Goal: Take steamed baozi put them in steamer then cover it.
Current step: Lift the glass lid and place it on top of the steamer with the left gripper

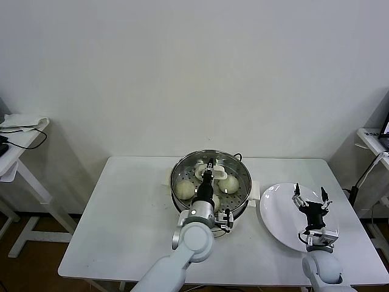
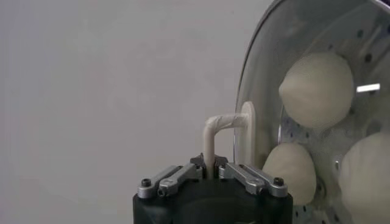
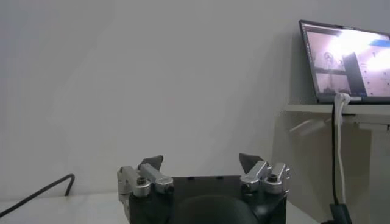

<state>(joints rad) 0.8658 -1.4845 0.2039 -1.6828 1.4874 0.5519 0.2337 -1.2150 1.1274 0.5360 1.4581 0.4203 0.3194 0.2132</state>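
Left gripper (image 2: 209,172) pinches cover (image 2: 259,73) handle, baozi (image 2: 317,88) behind glass; head view shows right gripper (image 1: 310,198) spread wide

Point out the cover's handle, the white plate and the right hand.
cover's handle (image 2: 214,131): left wrist view, on the white bent bar above the shut left hand (image 2: 211,172).
white plate (image 1: 276,214): head view, on its bare left part.
right hand (image 1: 310,195): head view, midway between its open fingertips, over the plate.

The left arm (image 1: 194,234) hides part of the steamer (image 1: 237,170) rim.
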